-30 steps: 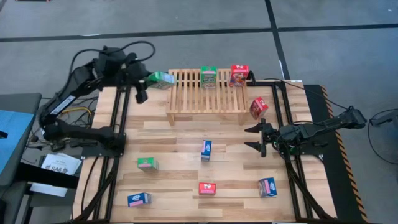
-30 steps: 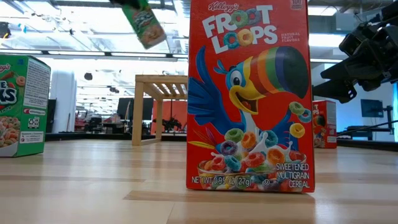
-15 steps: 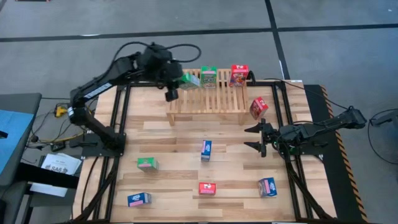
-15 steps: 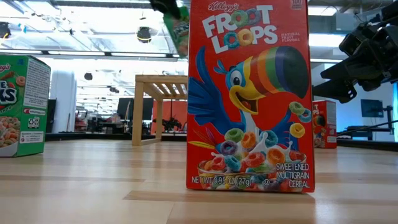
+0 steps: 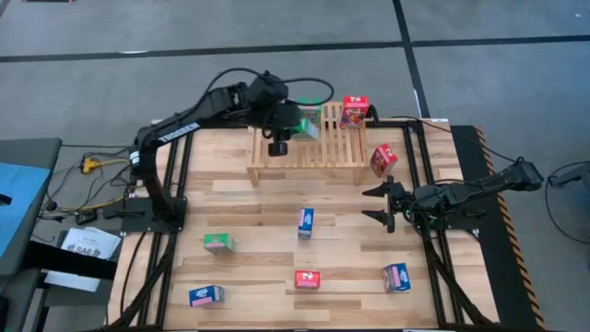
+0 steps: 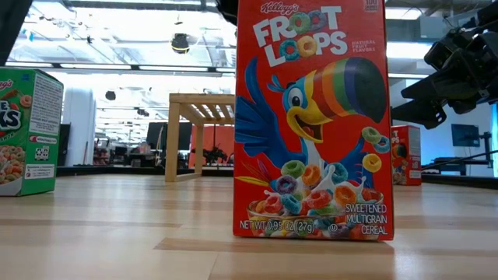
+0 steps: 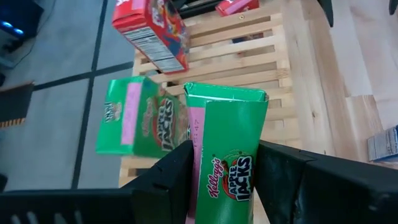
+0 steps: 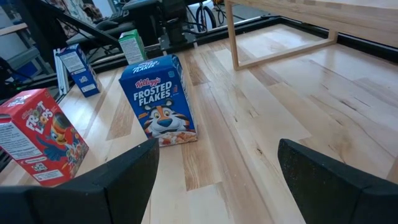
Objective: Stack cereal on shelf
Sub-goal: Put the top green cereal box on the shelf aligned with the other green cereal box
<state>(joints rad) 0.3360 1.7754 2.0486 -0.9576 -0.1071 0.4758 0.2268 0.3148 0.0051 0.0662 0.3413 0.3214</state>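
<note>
My left gripper is over the light-wood rack, shut on a green cereal box. The held box is right beside another green box that stands on the slats. A red box stands on the rack too. A second red box sits tilted at the rack's right end. On the table stand a blue box, a green one and a red one, with two more blue boxes near the front. My right gripper waits open right of centre. My left gripper pinches the green box between its two fingers, which sit on two opposite sides of the end nearest the wrist. It comes from the table's left, along the box. The box is lifted clear over the slats, its far end pointing away from the gripper.
Black frame rails run along both sides of the table. In the low view a red box fills the foreground and hides most of the rack. Bare slats lie beyond the held box.
My left arm has swung from the table's far left corner toward the right, carrying the green box slightly down over the rack's left end until it is beside the green box standing on the slats. The gripper stayed shut on it. My right arm kept still.
</note>
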